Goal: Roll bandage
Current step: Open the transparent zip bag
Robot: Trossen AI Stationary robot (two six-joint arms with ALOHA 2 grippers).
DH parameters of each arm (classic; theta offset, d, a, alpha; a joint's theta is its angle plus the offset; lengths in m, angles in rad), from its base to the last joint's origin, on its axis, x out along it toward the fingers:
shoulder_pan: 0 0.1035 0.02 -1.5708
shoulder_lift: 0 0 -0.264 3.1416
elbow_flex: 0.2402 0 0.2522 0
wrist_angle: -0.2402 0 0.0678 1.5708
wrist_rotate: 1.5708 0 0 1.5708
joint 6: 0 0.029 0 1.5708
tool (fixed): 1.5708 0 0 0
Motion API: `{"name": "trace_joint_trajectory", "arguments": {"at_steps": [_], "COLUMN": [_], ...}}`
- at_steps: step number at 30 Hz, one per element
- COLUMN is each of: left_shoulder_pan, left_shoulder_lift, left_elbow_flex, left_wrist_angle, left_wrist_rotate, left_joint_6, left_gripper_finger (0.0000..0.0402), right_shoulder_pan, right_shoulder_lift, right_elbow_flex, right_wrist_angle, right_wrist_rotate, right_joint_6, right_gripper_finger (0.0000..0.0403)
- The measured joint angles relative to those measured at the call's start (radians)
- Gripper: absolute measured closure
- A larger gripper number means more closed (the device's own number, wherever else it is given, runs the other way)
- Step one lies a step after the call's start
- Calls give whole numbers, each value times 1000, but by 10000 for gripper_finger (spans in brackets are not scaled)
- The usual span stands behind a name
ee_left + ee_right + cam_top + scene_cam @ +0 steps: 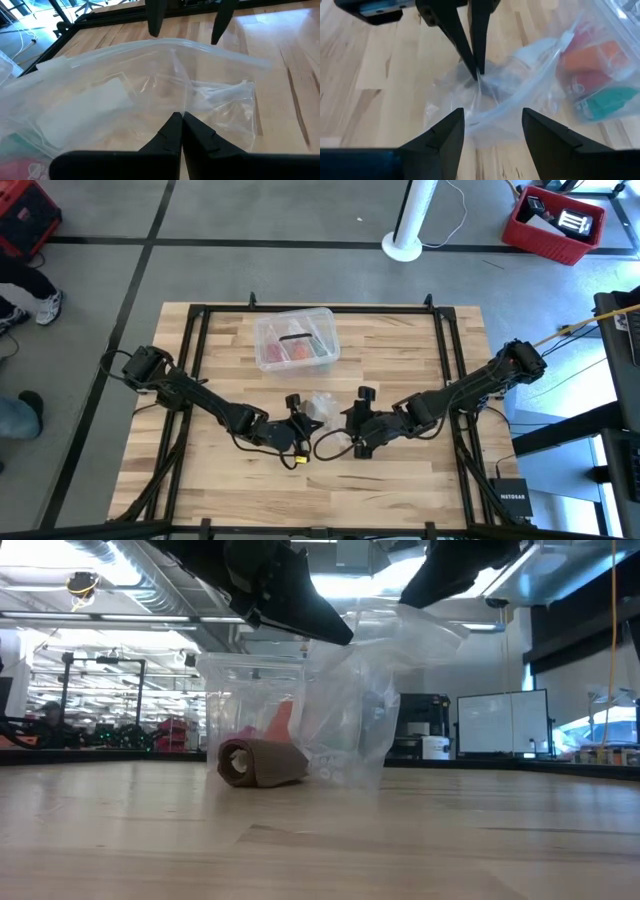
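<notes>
The bandage lies on the table as a brown roll on its side, in front of the clear box; I see it only in the low view. A crinkled clear plastic bag is held up at the table's middle. My left gripper is shut on it. My right gripper faces it from the right, open. Its fingers stand on either side of the bag's far rim; whether they touch it I cannot tell. My left gripper pinches a fold of the bag's clear film between its two fingertips, near the middle of the bag's nearer side. The fingers slant down from the table's left. The bag hangs slack below them, its lower part on the table.
A clear plastic box with red, orange and teal contents stands toward the far edge, just behind the bag. A black frame runs around the tabletop. Bare wood lies at the near edge and on both sides.
</notes>
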Motion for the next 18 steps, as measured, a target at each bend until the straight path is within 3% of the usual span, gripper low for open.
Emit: {"name": "trace_joint_trajectory", "arguments": {"at_steps": [14, 18], "left_shoulder_pan": [-1, -1], "left_shoulder_lift": [0, 0], "left_elbow_flex": [0, 0], "left_wrist_angle": [0, 0], "left_wrist_rotate": [0, 0], "left_joint_6": [0, 0], "left_gripper_finger": [401, 401], "right_shoulder_pan": [0, 1], "right_shoulder_lift": [0, 0], "right_elbow_flex": [-5, -5], "right_wrist_angle": [-14, -15], "right_wrist_rotate": [15, -75], "right_joint_6": [-22, -78], "right_gripper_finger": [201, 201]}}
